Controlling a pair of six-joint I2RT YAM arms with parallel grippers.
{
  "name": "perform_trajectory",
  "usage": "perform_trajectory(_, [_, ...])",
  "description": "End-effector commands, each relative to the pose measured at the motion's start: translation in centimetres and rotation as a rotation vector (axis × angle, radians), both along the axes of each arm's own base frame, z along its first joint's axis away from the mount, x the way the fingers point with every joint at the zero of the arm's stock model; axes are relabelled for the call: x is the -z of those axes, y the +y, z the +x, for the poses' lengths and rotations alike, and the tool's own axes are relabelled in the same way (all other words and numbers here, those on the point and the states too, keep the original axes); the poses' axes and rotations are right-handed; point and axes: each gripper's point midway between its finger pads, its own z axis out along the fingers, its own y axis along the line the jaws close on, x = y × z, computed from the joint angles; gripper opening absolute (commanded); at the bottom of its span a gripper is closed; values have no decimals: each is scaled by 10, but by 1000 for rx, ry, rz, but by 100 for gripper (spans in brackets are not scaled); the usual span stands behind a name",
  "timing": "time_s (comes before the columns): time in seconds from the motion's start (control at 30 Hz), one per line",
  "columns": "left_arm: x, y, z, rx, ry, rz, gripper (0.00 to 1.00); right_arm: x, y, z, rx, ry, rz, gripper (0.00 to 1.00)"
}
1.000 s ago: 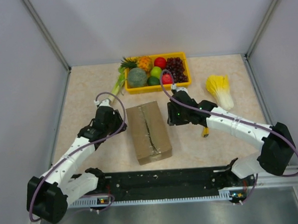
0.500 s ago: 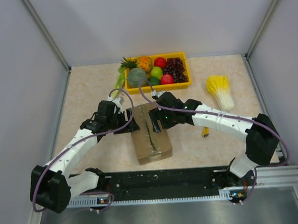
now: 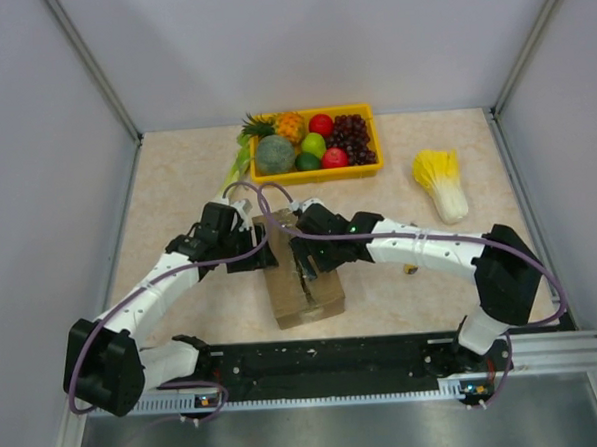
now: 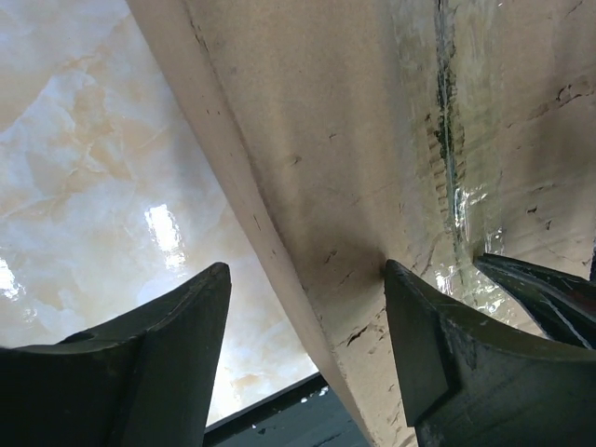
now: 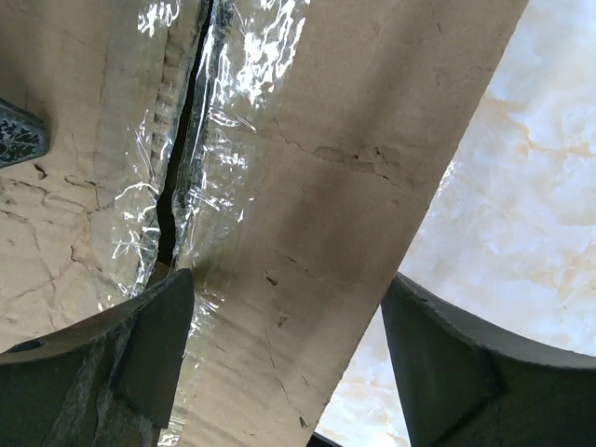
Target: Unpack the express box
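The oblong brown corrugated-cardboard express box [image 3: 308, 295] lies flat on the beige marble-patterned worktop [image 3: 177, 200], just toward 6 o'clock of its centre, long axis running roughly 12 to 6, flaps shut. A strip of clear glossy tape [image 5: 223, 102] runs along the seam on top, with a dark split showing in the seam beside it. My left hand [image 4: 307, 340] is over the box's 9 o'clock edge with its fingers apart: one finger [image 4: 172, 349] hangs over bare worktop outside the box, the other [image 4: 433, 358] sits over the top face just short of the tape. My right hand [image 5: 284, 349] is likewise spread, straddling the flap on the 3 o'clock side, one finger [image 5: 144, 349] at the taped seam and the other [image 5: 452, 372] beyond the box edge over the worktop. Neither hand grips anything, and I cannot tell whether the inner fingers press on the cardboard. At 12 o'clock stands a yellow plastic tray [image 3: 361, 172] filled with fruit, and at 2 o'clock lies a yellow-and-white leafy cabbage [image 3: 441, 181], both well apart from the box.
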Motion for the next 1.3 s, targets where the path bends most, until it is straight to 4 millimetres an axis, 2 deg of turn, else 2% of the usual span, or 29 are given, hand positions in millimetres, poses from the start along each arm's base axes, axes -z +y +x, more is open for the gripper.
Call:
perform_trajectory(0.0, [11, 14, 0, -29, 17, 91, 70, 9, -15, 2, 32, -55, -130, 78])
perform_trajectory(0.13, [20, 19, -3, -45, 53, 121, 62, 2, -14, 3, 57, -91, -144, 77])
perform_trajectory(0.27, [27, 25, -5, -60, 75, 155, 57, -23, -3, 8, 58, -159, -110, 78])
perform_trajectory(0.47, [26, 23, -6, -52, 71, 139, 50, -52, 11, 10, 49, -236, -105, 79])
perform_trajectory(0.57, [26, 20, -7, -53, 82, 122, 47, -55, 14, 12, 59, -277, -151, 79])
perform_trajectory(0.7, [25, 14, -10, -47, 107, 89, 47, -50, 22, 13, 65, -320, -207, 79])
perform_trajectory(0.73, [25, 12, -11, -49, 114, 78, 47, -43, 24, 13, 65, -320, -227, 79])
perform_trajectory(0.87, [23, 9, -14, -54, 135, 46, 47, -34, 31, 19, 98, -343, -252, 79])
perform_trajectory(1.1, [20, 3, -17, -56, 155, -41, 49, -26, 18, 28, 139, -430, -359, 78])
perform_trajectory(1.27, [24, 7, -18, -63, 169, -43, 49, -22, 14, 31, 152, -472, -421, 78])
